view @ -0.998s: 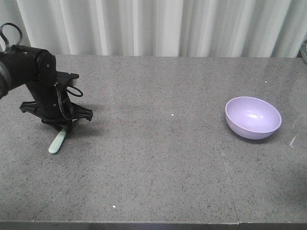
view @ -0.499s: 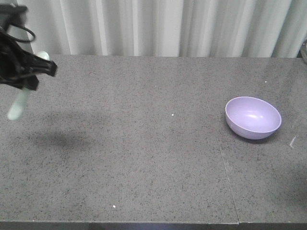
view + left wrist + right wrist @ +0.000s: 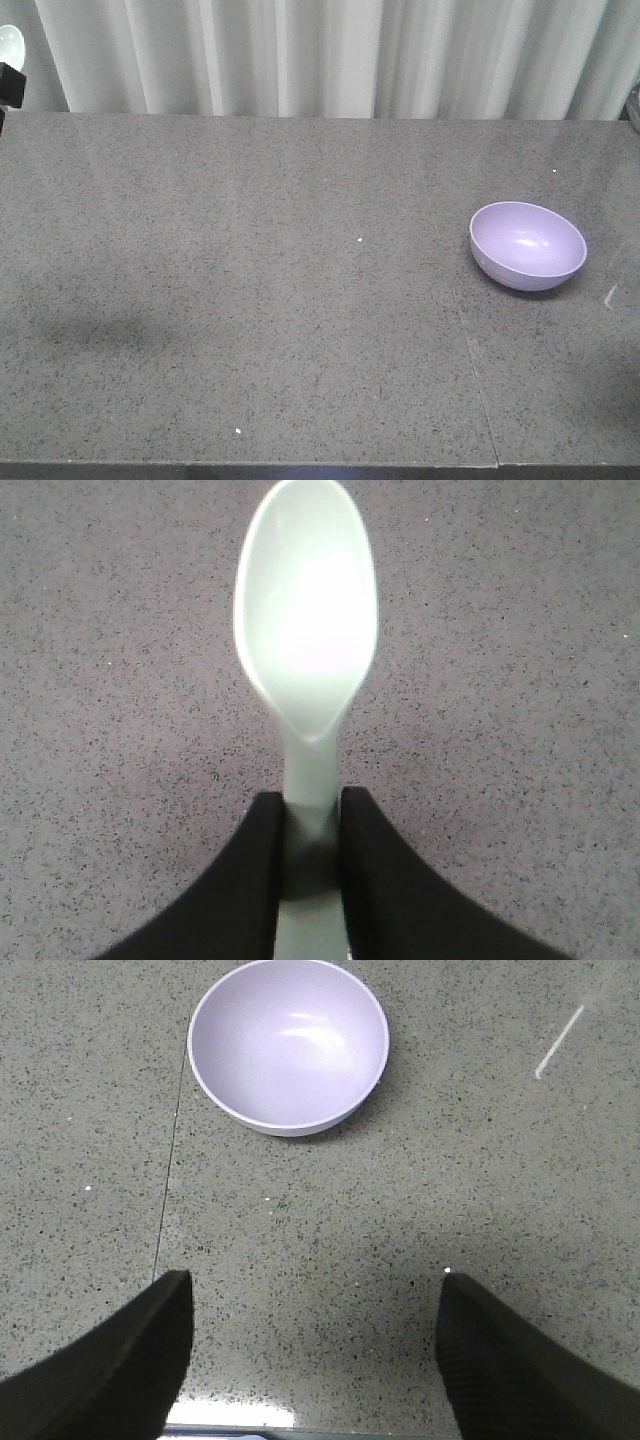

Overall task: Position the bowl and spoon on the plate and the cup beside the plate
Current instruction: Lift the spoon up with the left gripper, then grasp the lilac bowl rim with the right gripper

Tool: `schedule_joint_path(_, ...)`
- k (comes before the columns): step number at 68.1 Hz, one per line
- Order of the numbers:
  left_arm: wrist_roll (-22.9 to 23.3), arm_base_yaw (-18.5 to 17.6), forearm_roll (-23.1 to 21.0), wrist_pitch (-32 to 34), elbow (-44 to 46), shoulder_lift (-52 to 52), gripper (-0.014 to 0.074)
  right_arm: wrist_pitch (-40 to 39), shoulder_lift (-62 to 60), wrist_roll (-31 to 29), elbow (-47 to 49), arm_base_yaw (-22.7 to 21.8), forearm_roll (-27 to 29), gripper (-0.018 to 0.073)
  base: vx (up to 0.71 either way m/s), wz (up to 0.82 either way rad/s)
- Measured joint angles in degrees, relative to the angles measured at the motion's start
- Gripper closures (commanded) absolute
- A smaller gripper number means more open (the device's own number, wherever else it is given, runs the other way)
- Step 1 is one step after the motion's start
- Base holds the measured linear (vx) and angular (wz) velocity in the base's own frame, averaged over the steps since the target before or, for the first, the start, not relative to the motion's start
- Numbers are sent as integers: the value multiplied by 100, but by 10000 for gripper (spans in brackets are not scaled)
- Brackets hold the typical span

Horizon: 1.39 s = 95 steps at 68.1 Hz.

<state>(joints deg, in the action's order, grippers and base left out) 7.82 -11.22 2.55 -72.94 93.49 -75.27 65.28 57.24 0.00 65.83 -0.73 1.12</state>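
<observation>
Spoon [image 3: 305, 630] pinched across the flat handle, just below the oval head, by the left gripper [image 3: 310, 810], jaws closed tight on either side, bowl of the head face up and pointing forward. Held well above the bench [image 3: 300, 330], up by the far left corner in the front view, where only the pale head and a scrap of black finger show at the frame edge. Probably light and stiff, being thin glossy plastic, so little squeeze needed; likely slippery too, and apt to pivot in a two-point pinch if swung fast (a hold on the handle close to the neck, as here, seems the sensible one). Farther out, right gripper [image 3: 312, 1285] spread wide and carrying nothing, hovering over bare stone. Just ahead of it, the bowl [image 3: 288, 1045], upright and empty, resting toward the right edge of the bench, well apart from the spoon. No plate and no cup in any of the views, so no telling yet where the spoon should land.
</observation>
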Motion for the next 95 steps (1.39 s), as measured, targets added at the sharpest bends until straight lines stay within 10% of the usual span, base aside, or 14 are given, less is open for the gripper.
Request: schedule_joint_path(95,0,0,0,0,0,-5,603,-2679,4375,226,660,-462,-112,57,0,0)
